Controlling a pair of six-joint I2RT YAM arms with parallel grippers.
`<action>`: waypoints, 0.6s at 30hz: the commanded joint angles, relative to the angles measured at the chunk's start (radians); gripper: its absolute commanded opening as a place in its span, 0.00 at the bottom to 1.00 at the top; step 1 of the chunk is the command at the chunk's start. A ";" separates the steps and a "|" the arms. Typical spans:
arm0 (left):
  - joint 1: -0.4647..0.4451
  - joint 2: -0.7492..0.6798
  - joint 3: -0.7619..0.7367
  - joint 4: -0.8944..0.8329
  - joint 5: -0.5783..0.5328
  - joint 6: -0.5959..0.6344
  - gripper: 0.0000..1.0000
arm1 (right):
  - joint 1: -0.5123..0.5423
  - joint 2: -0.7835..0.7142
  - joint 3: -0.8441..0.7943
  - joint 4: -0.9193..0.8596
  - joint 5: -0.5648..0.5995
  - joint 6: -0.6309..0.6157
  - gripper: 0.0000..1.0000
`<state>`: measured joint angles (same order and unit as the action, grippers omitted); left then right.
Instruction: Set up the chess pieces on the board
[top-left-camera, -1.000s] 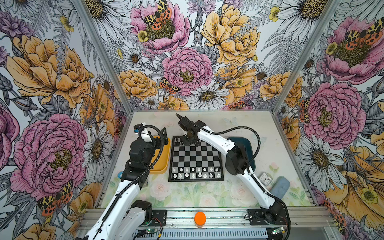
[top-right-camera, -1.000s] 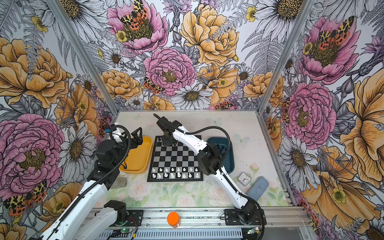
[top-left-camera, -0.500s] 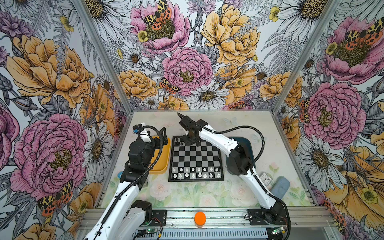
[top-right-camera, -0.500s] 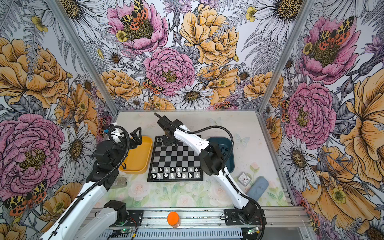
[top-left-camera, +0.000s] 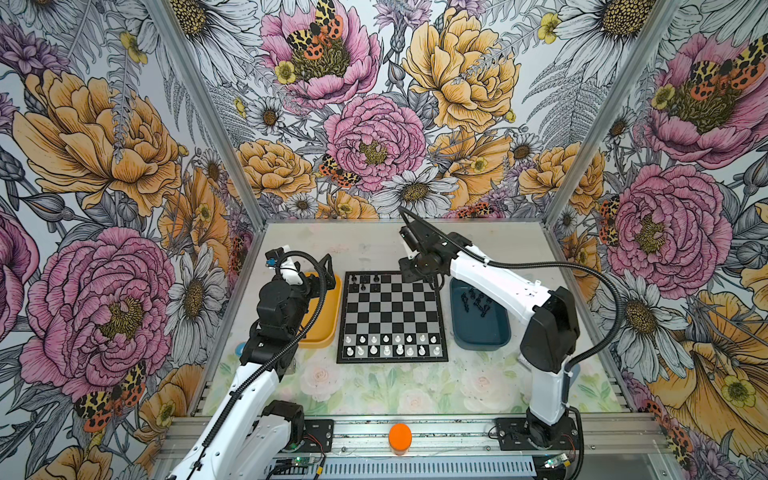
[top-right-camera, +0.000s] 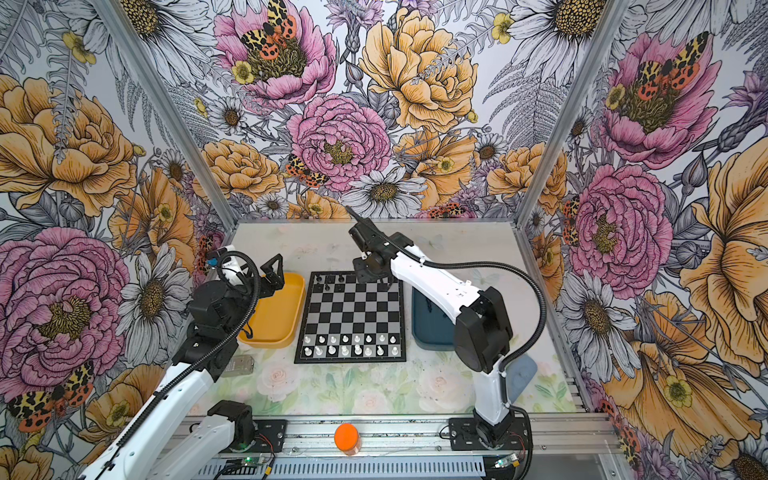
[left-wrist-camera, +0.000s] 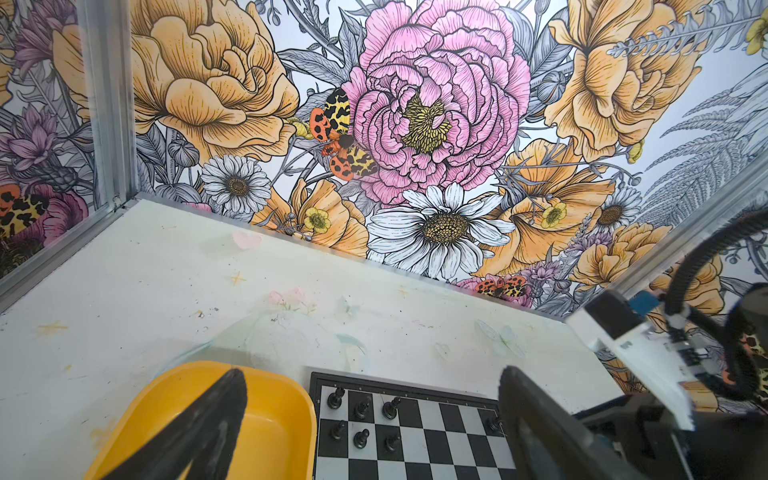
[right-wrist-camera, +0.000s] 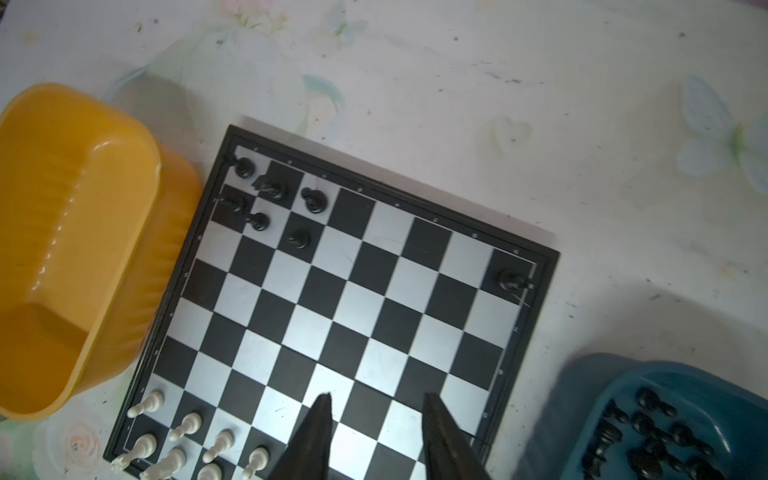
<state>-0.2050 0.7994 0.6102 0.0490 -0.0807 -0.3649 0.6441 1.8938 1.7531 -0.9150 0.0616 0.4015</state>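
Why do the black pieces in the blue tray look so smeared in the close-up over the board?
Right wrist view: the blue tray and its chess pieces lie at the frame's edge, soft and smeared, while the board's squares show clearly. Left wrist view: wallpaper crisp, left gripper fingers blurred. Both top views: sharp, evenly lit, corner posts splayed outward.

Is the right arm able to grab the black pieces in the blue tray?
Probably yes. The right gripper is open and empty over the board; the blue tray lies just beside it, and nothing lies on the black pieces there.
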 joint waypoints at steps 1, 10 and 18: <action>-0.007 0.016 -0.003 0.014 -0.002 -0.018 0.95 | -0.075 -0.090 -0.132 0.065 0.058 0.036 0.36; -0.023 0.065 0.026 0.017 0.004 -0.027 0.94 | -0.216 -0.171 -0.383 0.134 0.029 0.034 0.31; -0.058 0.117 0.057 0.017 -0.005 -0.019 0.94 | -0.288 -0.131 -0.451 0.202 -0.008 0.018 0.29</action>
<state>-0.2497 0.9058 0.6273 0.0490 -0.0807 -0.3721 0.3721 1.7615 1.3045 -0.7742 0.0719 0.4271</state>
